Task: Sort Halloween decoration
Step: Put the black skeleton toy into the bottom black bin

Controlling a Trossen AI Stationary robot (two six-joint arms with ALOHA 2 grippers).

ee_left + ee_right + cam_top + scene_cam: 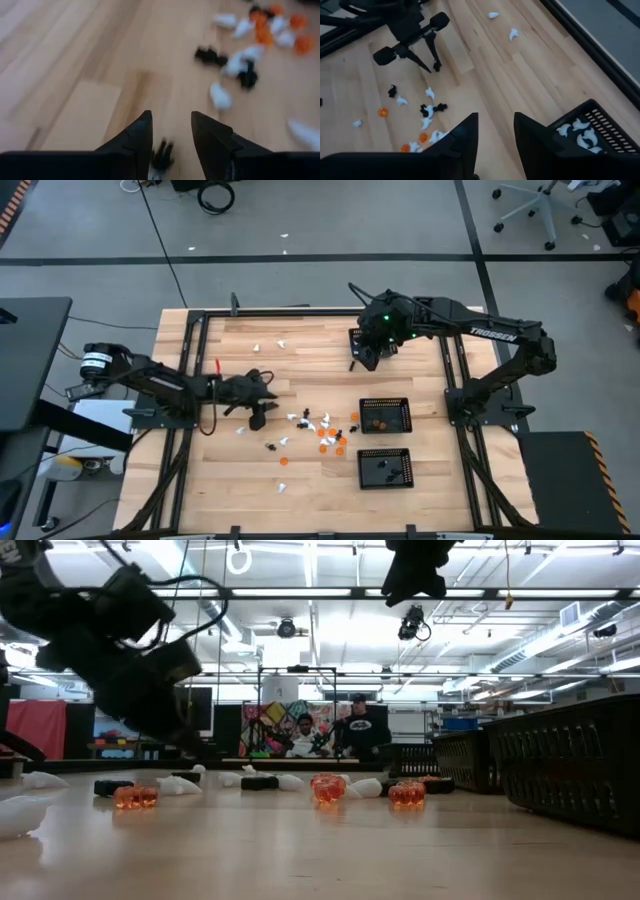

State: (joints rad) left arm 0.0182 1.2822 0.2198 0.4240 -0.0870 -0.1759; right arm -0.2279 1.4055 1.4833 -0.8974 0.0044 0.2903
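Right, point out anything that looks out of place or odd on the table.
A few tiny white figures lie alone on the wooden table near its far edge, well apart from the mixed white, orange and black cluster beside the black mesh trays. Nothing looks damaged.

high: overhead, straight down | low: tabletop level | wrists: close, share table (300, 480)

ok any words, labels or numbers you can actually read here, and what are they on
"TROSSEN": white lettering on the right arm, read in the high view.
A white label on the left arm's base: too small to read.
Colourful poster on the far wall in the low view: too blurred to read.
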